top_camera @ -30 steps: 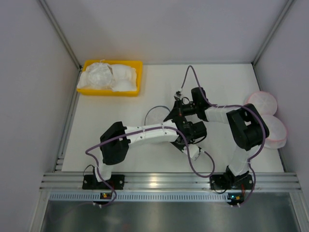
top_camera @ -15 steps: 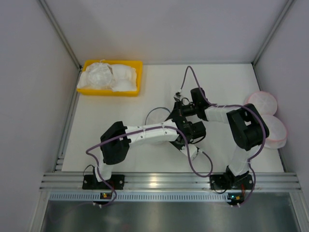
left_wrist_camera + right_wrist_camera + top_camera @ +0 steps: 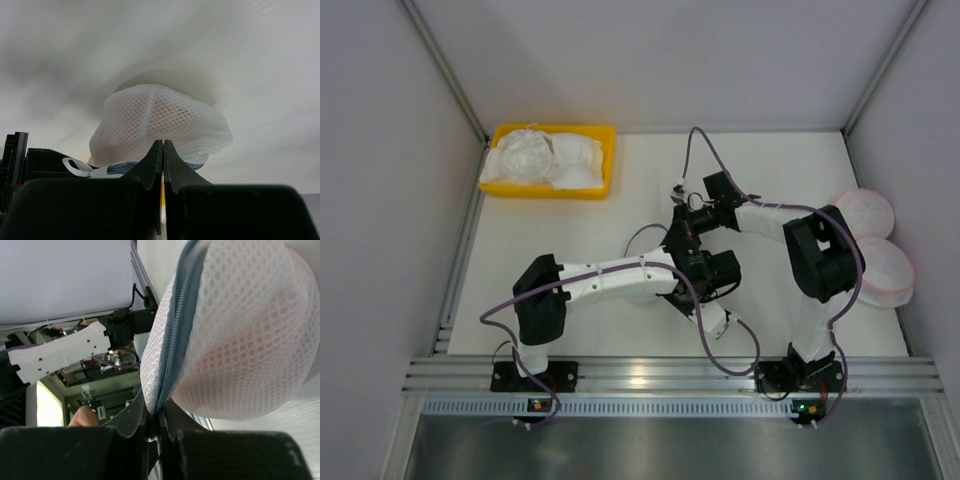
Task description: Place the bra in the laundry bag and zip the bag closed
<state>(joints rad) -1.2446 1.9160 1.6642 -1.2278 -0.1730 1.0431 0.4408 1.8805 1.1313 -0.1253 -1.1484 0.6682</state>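
Desk: Item one — laundry bag [image 3: 240, 330]?
Operator: I log it mid-frame, bra [image 3: 217, 365] pink inside the mesh. My right gripper [image 3: 152, 412] pinches its grey zip rim; left gripper [image 3: 163, 145] clamped on its lower edge.

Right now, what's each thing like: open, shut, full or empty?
Laundry bag: bulging, held by both grippers, looks zipped where visible.
Bra: inside it, pink showing through the mesh.
Left gripper: shut on the bag's rim.
Right gripper: shut on the zipper edge.
Yellow bin: full of white garments.
Pink-rimmed pouches: lying flat.
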